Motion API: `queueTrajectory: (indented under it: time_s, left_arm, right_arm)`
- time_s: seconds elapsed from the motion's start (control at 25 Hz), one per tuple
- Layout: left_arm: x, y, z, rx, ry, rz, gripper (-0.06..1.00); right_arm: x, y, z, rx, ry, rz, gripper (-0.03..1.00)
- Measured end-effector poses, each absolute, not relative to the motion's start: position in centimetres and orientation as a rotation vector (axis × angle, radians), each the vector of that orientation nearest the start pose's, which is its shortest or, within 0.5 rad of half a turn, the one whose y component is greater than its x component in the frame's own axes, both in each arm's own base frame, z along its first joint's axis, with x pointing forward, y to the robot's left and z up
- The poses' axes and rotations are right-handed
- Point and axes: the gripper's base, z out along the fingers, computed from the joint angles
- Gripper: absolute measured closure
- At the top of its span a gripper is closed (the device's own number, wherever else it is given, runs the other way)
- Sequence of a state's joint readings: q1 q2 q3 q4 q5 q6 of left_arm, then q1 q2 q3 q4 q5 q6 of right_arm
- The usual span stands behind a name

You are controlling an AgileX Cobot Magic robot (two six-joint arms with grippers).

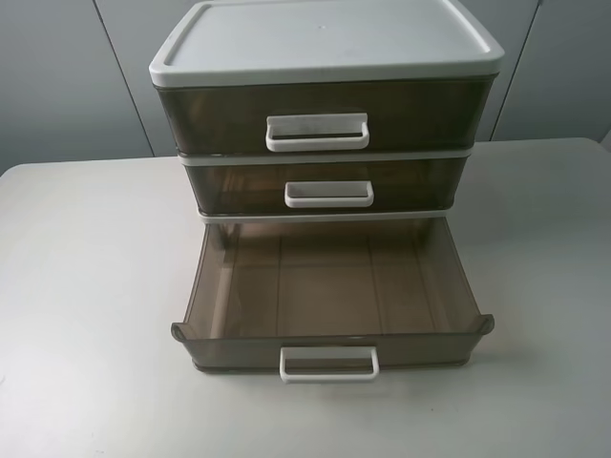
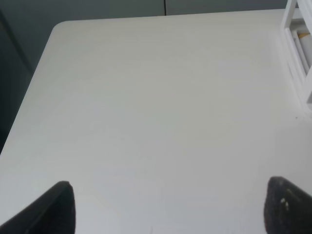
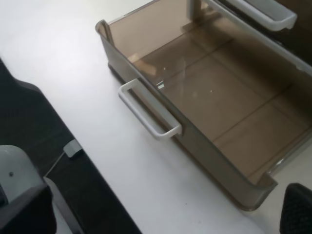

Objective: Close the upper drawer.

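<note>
The upper drawer (image 1: 320,113) is the tallest smoky-brown drawer, at the top of the white-framed cabinet (image 1: 325,38). It has a wide white loop handle (image 1: 317,132) and sits pushed in flush. The lowest brown drawer (image 1: 329,286) is pulled far out and empty; it also shows in the right wrist view (image 3: 209,97) with its white handle (image 3: 148,114). Neither gripper shows in the exterior high view. My left gripper (image 2: 168,209) is open over bare table, with its fingertips (image 2: 56,207) wide apart. My right gripper (image 3: 161,214) is open, in front of the pulled-out drawer.
The middle brown drawer (image 1: 325,186) is shut. The cabinet stands at the back middle of the white table (image 1: 86,286). A corner of the white frame (image 2: 297,44) shows in the left wrist view. The table's front edge and dark floor (image 3: 29,122) are near my right gripper.
</note>
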State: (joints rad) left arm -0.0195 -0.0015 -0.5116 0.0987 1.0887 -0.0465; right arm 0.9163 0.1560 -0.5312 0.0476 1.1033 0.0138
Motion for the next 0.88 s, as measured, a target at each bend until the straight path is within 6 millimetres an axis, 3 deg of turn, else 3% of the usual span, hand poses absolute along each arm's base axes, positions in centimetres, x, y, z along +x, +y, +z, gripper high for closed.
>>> queueTrajectory:
  time_s: [0.52,0.88]
  left_arm:
    - [-0.8,0.8,27.9,-0.035,2.056,0.077,0.20]
    - [-0.8,0.8,27.9,-0.035,2.056,0.077,0.20]
  right_arm:
    - [-0.3,0.2,27.7,-0.886,1.986,0.591,0.27]
    - [-0.2,0.3,27.7,-0.366,2.099,0.301,0.27]
